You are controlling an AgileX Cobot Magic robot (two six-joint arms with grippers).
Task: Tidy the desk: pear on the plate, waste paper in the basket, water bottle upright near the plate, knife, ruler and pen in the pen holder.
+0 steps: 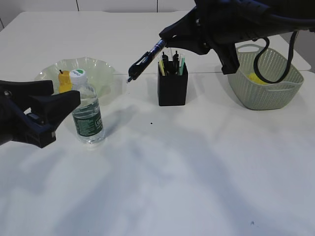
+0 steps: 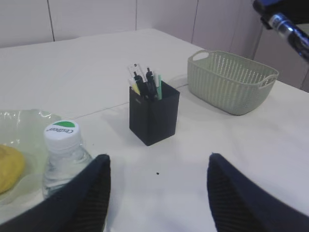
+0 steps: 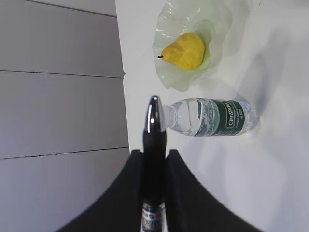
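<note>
My right gripper [image 1: 166, 38] [image 3: 154, 155] is shut on a black pen [image 1: 145, 60] [image 3: 154, 130], which it holds slanted in the air up and left of the black pen holder [image 1: 173, 84] [image 2: 153, 116]. Several long items stand in the holder. The yellow pear [image 1: 64, 81] [image 3: 186, 50] lies on the pale green plate [image 1: 101, 69] [image 3: 169, 72]. The water bottle [image 1: 87, 110] [image 2: 63, 154] stands upright in front of the plate. My left gripper [image 1: 59, 105] [image 2: 157, 169] is open and empty, just left of the bottle. Something yellow [image 1: 256, 77], likely the waste paper, lies in the basket [image 1: 268, 96] [image 2: 231, 82].
The basket sits at the right, behind the right arm's cable. White table stretches across the front, with a small dark speck [image 1: 151, 123] ahead of the holder.
</note>
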